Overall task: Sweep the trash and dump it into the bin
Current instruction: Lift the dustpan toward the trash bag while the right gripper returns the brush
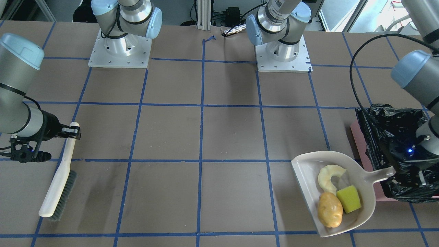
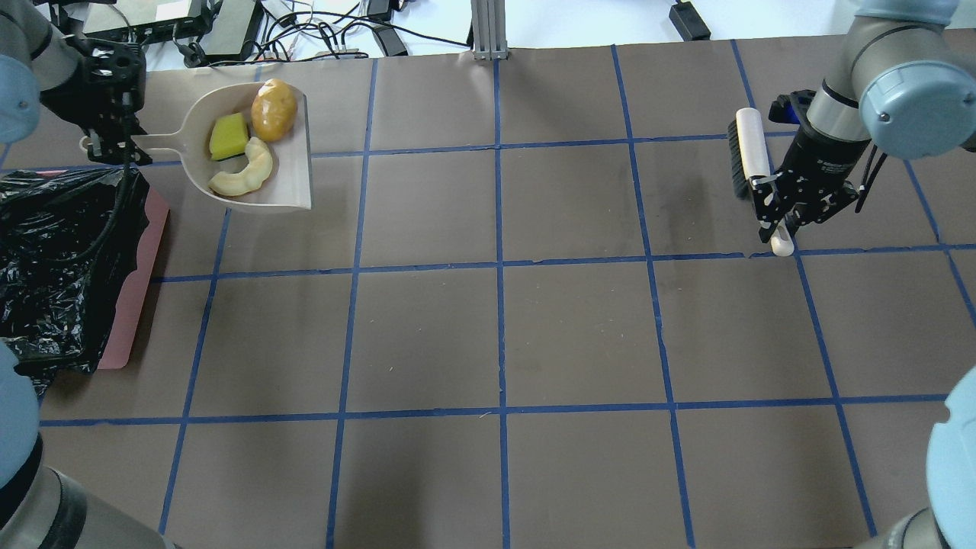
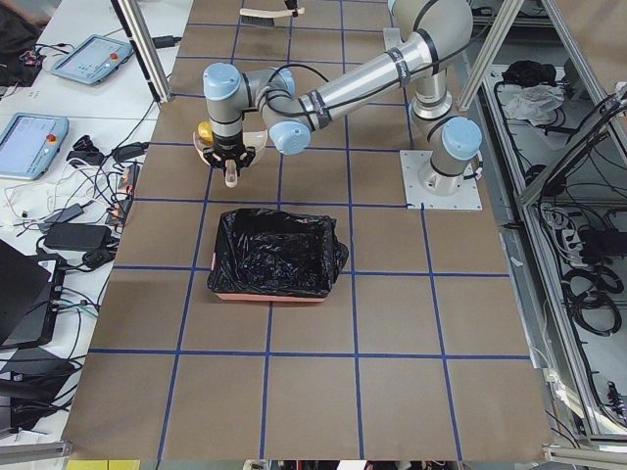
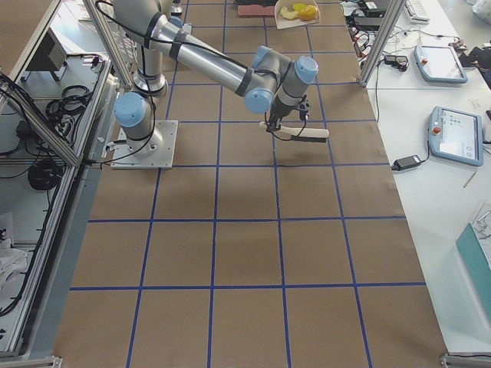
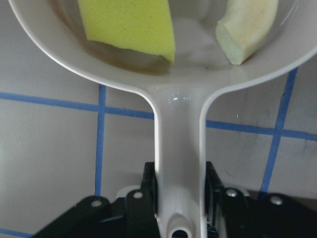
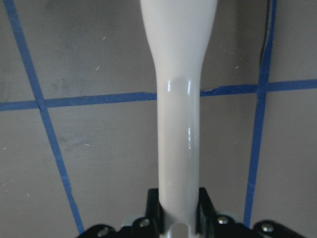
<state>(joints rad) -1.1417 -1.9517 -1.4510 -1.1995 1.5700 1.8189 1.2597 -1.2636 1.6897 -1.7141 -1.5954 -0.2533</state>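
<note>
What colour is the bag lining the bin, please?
Glossy black bag, clearest in the exterior front-facing view.

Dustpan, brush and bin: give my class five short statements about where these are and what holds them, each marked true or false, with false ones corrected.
1. The left gripper grips the dustpan by its handle. True.
2. All three trash pieces lie in the bin. False: the crescent slice, potato and sponge lie in the dustpan.
3. The right gripper holds the brush by its handle. True.
4. The brush is right beside the dustpan. False: it is at the opposite end of the table.
5. The dustpan's scoop is over the bin. False: it is over the table, beside the bin.
</note>
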